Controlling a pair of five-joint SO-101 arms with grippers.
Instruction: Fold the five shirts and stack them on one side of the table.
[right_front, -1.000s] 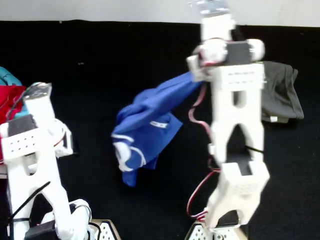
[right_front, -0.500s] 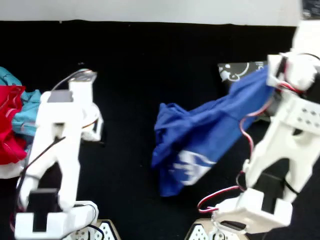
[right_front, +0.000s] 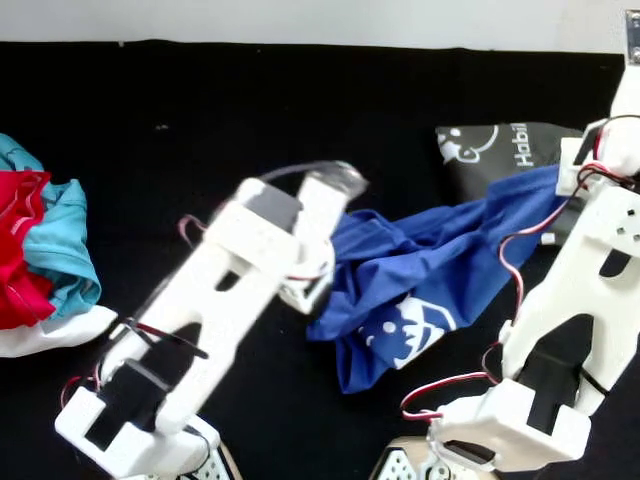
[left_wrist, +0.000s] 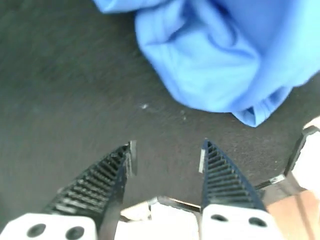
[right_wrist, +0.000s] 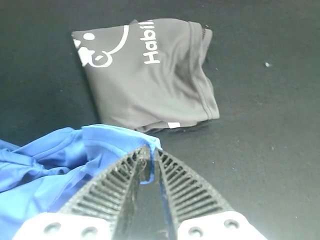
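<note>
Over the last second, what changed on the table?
The right tool, shut on the blue shirt, dragged it from the table's middle toward the right, up beside the folded grey shirt. The left arm swung from the left side toward the middle. Its open left tool now sits just short of the blue shirt's bunched end. The grey shirt and the red-and-teal pile look unmoved.

This seems to be a robotics lab. The table (right_front: 200, 110) is covered with plain black cloth and stands before a bare pale wall (right_front: 300, 18). Two white plastic arms, the left arm (right_front: 215, 290) and the right arm (right_front: 590, 270), carry exposed red wires (right_front: 505, 262). A heap of crumpled shirts (right_front: 40, 240) lies at one side.
</note>
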